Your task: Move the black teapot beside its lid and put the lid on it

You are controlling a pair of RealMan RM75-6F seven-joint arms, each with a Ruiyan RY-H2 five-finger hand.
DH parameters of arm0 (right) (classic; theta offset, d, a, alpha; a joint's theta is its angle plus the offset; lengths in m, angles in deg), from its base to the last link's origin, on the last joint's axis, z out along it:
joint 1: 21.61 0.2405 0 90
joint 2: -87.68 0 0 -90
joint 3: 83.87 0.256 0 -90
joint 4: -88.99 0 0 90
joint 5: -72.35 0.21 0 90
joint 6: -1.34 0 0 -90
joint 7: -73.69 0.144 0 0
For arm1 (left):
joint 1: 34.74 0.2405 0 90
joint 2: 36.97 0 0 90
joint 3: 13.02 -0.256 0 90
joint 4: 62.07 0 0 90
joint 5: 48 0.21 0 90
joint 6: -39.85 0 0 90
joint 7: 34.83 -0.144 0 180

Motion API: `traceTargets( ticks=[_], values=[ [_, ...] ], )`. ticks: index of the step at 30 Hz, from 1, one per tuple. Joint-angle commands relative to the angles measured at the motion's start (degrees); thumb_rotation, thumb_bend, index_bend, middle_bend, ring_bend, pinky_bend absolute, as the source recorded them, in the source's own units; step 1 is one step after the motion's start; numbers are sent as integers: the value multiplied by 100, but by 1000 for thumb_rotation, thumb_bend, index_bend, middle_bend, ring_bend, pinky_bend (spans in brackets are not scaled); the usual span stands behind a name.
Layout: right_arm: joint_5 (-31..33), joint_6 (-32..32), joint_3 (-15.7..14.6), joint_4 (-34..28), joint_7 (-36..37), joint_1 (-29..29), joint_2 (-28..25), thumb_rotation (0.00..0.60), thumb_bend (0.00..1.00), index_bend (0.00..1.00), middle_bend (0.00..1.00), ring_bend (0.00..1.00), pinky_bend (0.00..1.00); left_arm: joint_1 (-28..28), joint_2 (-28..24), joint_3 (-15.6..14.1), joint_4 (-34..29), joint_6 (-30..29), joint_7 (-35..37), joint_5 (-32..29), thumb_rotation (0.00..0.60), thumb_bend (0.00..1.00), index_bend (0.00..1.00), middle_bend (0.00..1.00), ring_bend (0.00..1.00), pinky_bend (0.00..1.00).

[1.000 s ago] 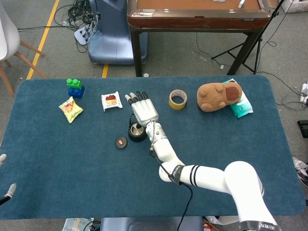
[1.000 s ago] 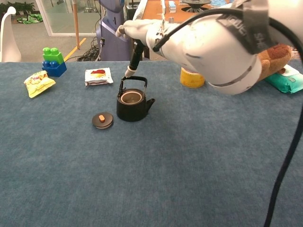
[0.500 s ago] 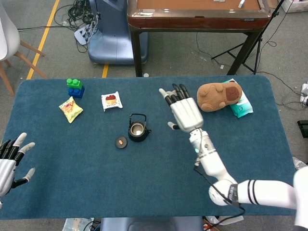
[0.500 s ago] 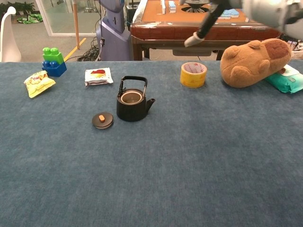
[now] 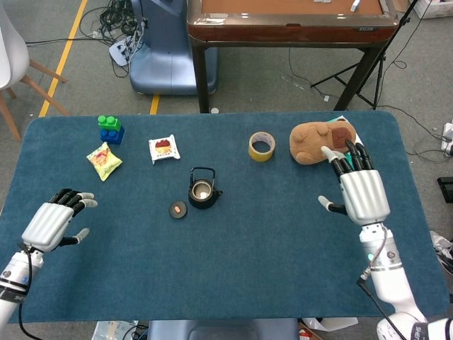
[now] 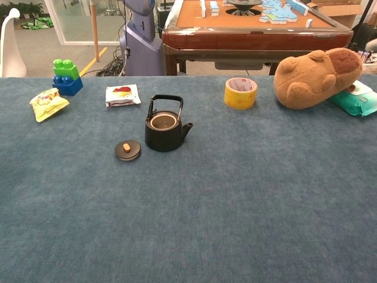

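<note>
Two steps in the task, and by the look of it the first is done: black teapot (image 5: pixel 202 190) sits upright on the blue tabletop (image 5: pixel 233 276), lid (image 5: pixel 178 210) lying flat just beside it, on the side away from the spout, apart from the pot. Teapot mouth is open, bail handle up.

Neither robot hand holds anything. Left robot hand (image 5: pixel 54 221) hovers near the left edge, fingers loosely curled but apart, empty. Right robot hand (image 5: pixel 358 190) is over the right side near the plush toy (image 5: pixel 320 141), fingers extended and spread, empty. Both well apart from the pot.

Next move, my read: the left one is nearer the lid, so pinch the small orange knob, lift, centre over the mouth, lower without fouling the raised handle.

Hard to see: chest view shows no hand at all. Lid knob is tiny in both views. Wipes pack (image 6: pixel 356 96) is partly hidden behind the plush.
</note>
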Motion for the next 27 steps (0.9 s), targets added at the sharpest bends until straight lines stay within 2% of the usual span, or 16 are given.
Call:
traceTargets(
  ticks=[1, 3, 5, 12, 16, 23, 27],
  values=[
    [-182, -221, -193, -19, 244, -409, -148, 600, 72, 150, 250, 40, 61, -352, 168, 113, 31, 469, -116, -352, 600, 260, 303, 228, 149, 63],
    [-157, -232, -196, 14, 358, -563, -199, 600, 73, 150, 250, 40, 61, -512, 238, 135, 57, 666, -174, -445, 600, 260, 287, 173, 81, 9],
    [-124, -217, -176, 54, 431, -663, -224, 600, 73, 152, 250, 40, 61, -651, 311, 156, 90, 828, -212, -524, 600, 259, 276, 134, 42, 4],
    [-25, -48, 0, 81, 592, -857, -329, 600, 73, 152, 250, 40, 61, -1259, 545, 186, 225, 1560, -592, -778, 600, 258, 246, 82, 2, 0],
    [-40, 0, 92, 96, 619, -951, -346, 600, 75, 153, 249, 40, 61, -1585, 700, 255, 156, 1944, -1055, -1306, 600, 258, 251, 68, 0, 0],
    [-22, 55, 249, 139, 763, -1116, -400, 600, 76, 153, 250, 40, 61, -1915, 1113, 352, 145, 1888, -1975, -2424, 600, 258, 262, 67, 8, 0],
    [-72, 100, 280, 169, 815, -1204, -410, 600, 77, 153, 249, 40, 61, -2116, 1293, 317, 82, 1830, -2443, -2989, 546, 258, 261, 67, 5, 0]
  ],
)
